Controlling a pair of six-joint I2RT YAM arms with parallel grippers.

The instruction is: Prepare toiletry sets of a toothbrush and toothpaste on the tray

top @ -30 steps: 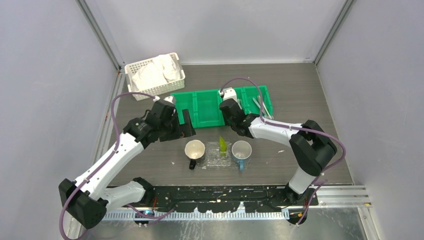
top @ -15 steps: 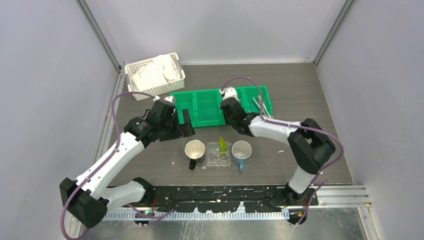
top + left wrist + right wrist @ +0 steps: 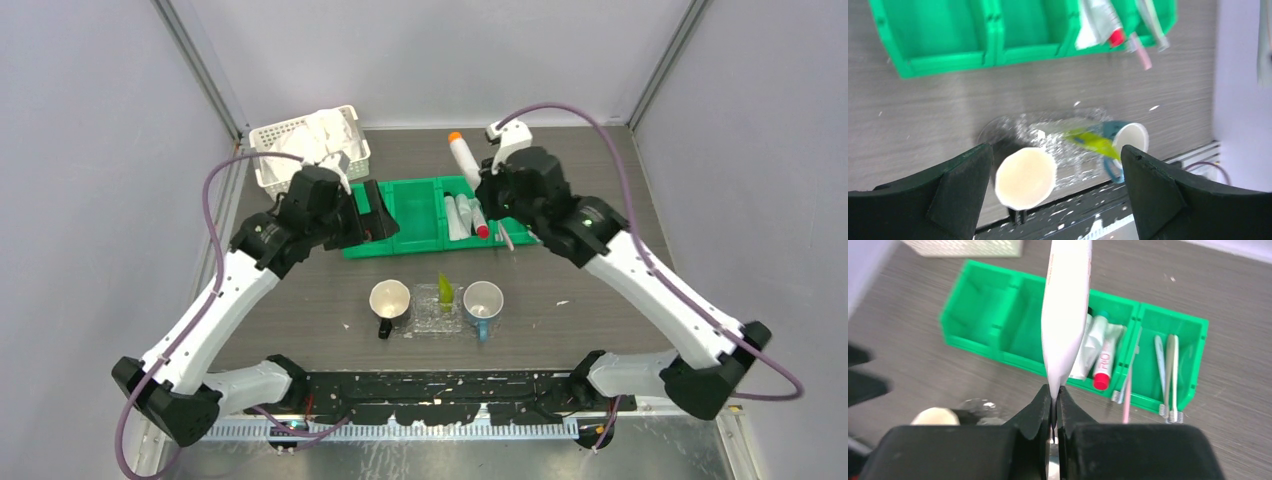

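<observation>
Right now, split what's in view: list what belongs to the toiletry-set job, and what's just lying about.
Job: white tube, in the right gripper; tray with the yellow-green leaf-shaped ornament; pink toothbrush; spare tubes and brushes in the green bin.
Lying about: cream mug; blue mug; white basket.

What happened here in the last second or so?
The right tool shut on a white tube from the bin and lifted it clear. The left tool, open, moved toward the bin's left end. The mugs, tray and yellow-green ornament stayed put.
</observation>
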